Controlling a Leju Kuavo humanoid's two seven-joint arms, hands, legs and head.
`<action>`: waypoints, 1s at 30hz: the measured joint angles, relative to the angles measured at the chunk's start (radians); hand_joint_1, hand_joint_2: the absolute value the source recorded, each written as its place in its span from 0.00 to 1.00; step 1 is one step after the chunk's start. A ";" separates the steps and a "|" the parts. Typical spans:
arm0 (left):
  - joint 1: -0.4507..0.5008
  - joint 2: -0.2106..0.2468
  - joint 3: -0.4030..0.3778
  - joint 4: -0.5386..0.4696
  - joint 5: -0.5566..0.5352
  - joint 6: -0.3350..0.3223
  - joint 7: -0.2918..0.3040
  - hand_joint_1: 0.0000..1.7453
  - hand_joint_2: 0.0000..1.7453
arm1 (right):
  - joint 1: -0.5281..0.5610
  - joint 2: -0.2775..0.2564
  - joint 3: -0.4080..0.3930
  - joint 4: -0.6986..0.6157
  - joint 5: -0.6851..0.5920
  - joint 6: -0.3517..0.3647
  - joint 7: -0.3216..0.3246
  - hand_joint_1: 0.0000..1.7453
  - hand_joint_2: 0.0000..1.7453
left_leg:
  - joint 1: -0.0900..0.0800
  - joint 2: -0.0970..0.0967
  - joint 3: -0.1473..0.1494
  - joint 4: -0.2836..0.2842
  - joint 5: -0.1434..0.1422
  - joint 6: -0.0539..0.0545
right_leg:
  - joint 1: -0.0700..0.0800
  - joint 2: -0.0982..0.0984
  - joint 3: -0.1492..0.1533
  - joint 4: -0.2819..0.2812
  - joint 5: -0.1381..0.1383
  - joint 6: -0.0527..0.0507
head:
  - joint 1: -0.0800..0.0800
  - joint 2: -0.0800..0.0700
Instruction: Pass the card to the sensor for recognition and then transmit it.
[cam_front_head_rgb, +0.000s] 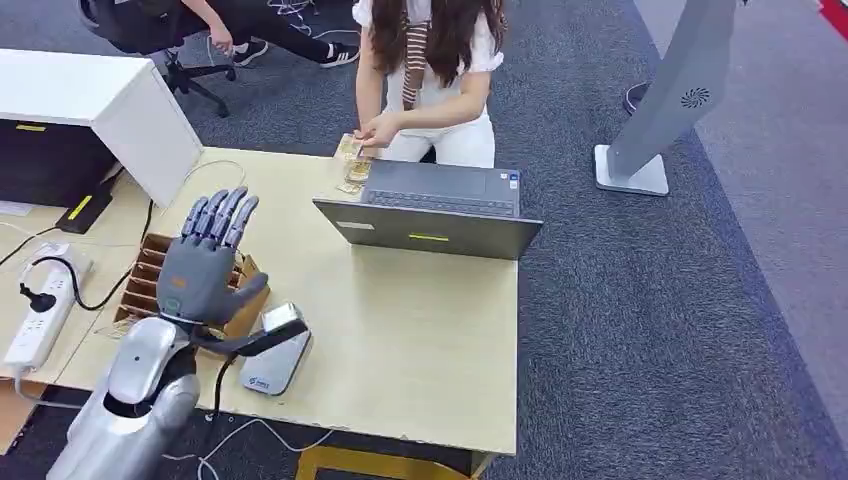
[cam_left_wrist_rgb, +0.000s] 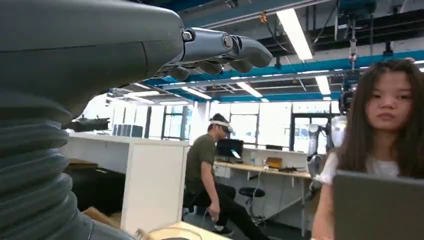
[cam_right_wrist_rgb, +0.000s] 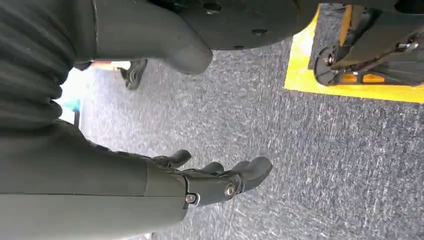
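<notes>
My left hand (cam_front_head_rgb: 205, 262) is raised over the table's left side, fingers spread upward and holding nothing; its fingers (cam_left_wrist_rgb: 220, 49) stretch out bare in the left wrist view. Just beyond it stands a slotted cardboard card box (cam_front_head_rgb: 143, 283). The grey sensor (cam_front_head_rgb: 276, 357) lies on the table to the hand's right, near the front edge. Across the table a person (cam_front_head_rgb: 432, 60) holds a small stack of cards (cam_front_head_rgb: 350, 146), and more cards (cam_front_head_rgb: 351, 180) lie beside the laptop. My right hand (cam_right_wrist_rgb: 210, 182) hangs over the carpet, fingers apart, with nothing in it.
An open grey laptop (cam_front_head_rgb: 432, 212) stands at the table's far right, its lid (cam_left_wrist_rgb: 377, 206) seen close by. A white cabinet (cam_front_head_rgb: 95, 105) and a power strip (cam_front_head_rgb: 40, 318) with cables lie to the left. A grey stand (cam_front_head_rgb: 655, 120) is on the carpet to the right.
</notes>
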 joint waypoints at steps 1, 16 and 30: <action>0.047 0.008 0.000 -0.032 -0.004 0.001 -0.009 0.00 1.00 | 0.000 0.000 -0.003 0.000 -0.007 -0.001 -0.002 0.00 1.00 | 0.000 0.001 0.001 0.000 -0.002 -0.002 | 0.000 0.001 0.000 0.000 0.000 0.000 | 0.000 0.000; 0.352 0.049 0.000 -0.192 -0.031 0.027 -0.024 0.00 1.00 | 0.005 0.003 -0.029 0.000 -0.023 -0.010 -0.005 0.00 1.00 | 0.000 -0.002 0.001 0.000 -0.001 -0.001 | 0.000 -0.004 0.002 0.000 -0.001 0.000 | 0.000 0.000; 0.405 0.043 0.047 -0.157 -0.053 0.180 0.001 0.00 1.00 | 0.004 0.003 -0.029 0.000 -0.005 -0.013 0.006 0.00 1.00 | 0.000 -0.003 0.001 0.000 -0.001 -0.001 | 0.000 -0.005 0.002 0.000 -0.001 0.000 | 0.000 0.000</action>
